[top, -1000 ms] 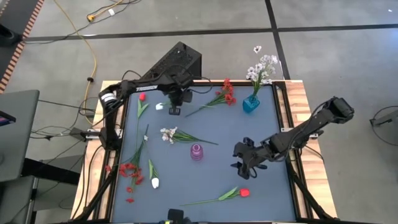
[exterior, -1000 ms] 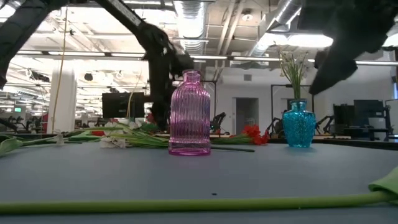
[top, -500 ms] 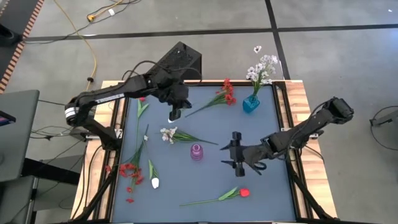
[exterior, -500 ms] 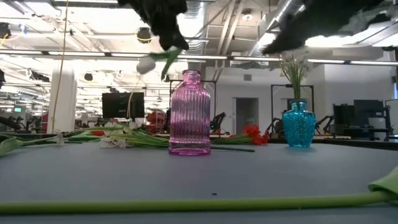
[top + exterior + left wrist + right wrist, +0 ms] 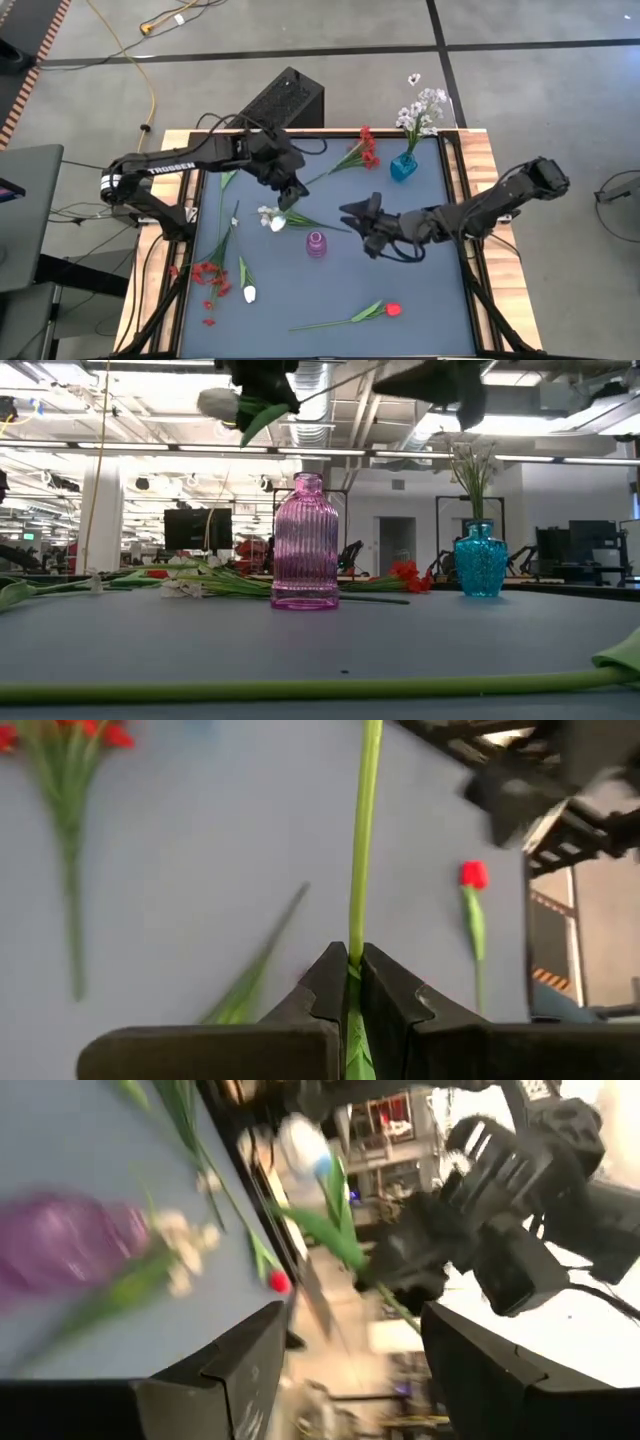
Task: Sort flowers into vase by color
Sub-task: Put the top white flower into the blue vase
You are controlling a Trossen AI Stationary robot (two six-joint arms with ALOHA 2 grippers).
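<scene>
Mid-carry with a white bud flower (image 5: pixel 277 222) pinched by its stem in the left gripper (image 5: pixel 291 190), lifted at ten o'clock of the purple vase (image 5: pixel 316 245), right gripper (image 5: pixel 365 222) spread at three o'clock; next, probably a handover or the blue vase (image 5: pixel 402 167) holding white sprays.

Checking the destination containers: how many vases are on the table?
2: the purple vase near the table's middle, empty, and the blue vase near the far right corner, holding a pale spray.
</scene>
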